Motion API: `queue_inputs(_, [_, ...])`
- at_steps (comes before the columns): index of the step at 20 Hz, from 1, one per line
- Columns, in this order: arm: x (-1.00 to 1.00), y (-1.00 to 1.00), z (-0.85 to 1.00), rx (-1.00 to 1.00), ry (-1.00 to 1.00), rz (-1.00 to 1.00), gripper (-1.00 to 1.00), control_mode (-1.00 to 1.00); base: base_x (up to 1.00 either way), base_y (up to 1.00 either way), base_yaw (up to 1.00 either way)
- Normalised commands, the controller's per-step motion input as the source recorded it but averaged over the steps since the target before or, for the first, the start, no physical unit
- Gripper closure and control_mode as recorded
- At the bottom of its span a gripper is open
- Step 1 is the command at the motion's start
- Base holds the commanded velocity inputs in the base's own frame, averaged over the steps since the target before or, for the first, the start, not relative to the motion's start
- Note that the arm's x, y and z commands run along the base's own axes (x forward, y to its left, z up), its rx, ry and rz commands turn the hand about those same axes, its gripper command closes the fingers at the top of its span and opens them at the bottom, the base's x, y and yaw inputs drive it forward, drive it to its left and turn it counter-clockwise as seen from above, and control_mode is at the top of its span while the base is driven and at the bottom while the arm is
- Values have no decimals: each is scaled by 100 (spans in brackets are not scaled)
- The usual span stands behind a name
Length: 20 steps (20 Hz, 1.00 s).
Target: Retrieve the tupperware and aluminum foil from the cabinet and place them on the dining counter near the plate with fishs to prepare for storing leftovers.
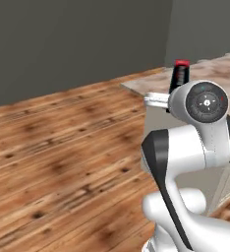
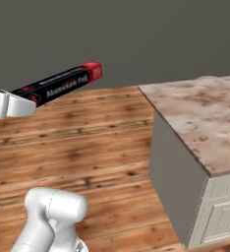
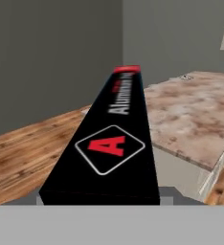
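Black aluminum foil [image 3: 111, 143] box, red end, red logo, white lettering; brown-and-white marbled dining counter [image 2: 205, 118]; brown wood floor [image 1: 63, 162].

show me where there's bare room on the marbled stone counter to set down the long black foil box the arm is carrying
The brown-and-white marbled stone counter is bare across the near part of its top, from the near corner by the wood floor back toward a plate near the far end. Nothing crowds it. The long black aluminum foil box with a red end is held over the floor, short of that corner.
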Motion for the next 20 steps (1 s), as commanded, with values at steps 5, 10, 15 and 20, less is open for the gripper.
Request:
queue_inputs(5, [0,0,0,0,0,0,100,100,100,50,-35])
queue_inputs(10, [0,0,0,0,0,0,100,100,100,79,-26])
queue_inputs(15, [0,0,0,0,0,0,100,100,100,88,-25])
queue_inputs(20, [0,0,0,0,0,0,100,100,100,92,-24])
